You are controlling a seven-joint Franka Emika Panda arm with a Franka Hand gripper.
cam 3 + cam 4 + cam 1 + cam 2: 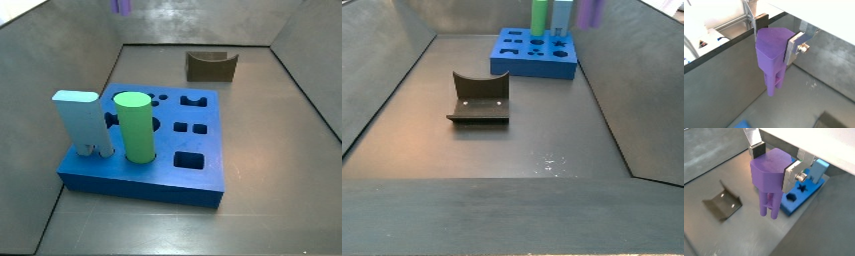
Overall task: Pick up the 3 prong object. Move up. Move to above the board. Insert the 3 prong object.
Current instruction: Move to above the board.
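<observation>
The 3 prong object (771, 55) is a purple peg with a wide head and thin prongs pointing down. My gripper (774, 37) is shut on its head, one silver finger on each side, in both wrist views. The peg (769, 178) hangs in the air over the grey floor, beyond the far edge of the blue board (797, 203). In both side views only the peg's lower end (123, 6) shows at the top edge, away from the board (134, 185), and the gripper itself is out of frame. The peg's tip (591, 12) hangs behind the board (536, 68).
A thick green cylinder (134, 128) and a pale blue block (80, 122) stand in the board. A dark olive U-shaped piece (478, 98) lies on the floor apart from the board, also seen under the gripper's side (723, 203). Grey walls enclose the floor.
</observation>
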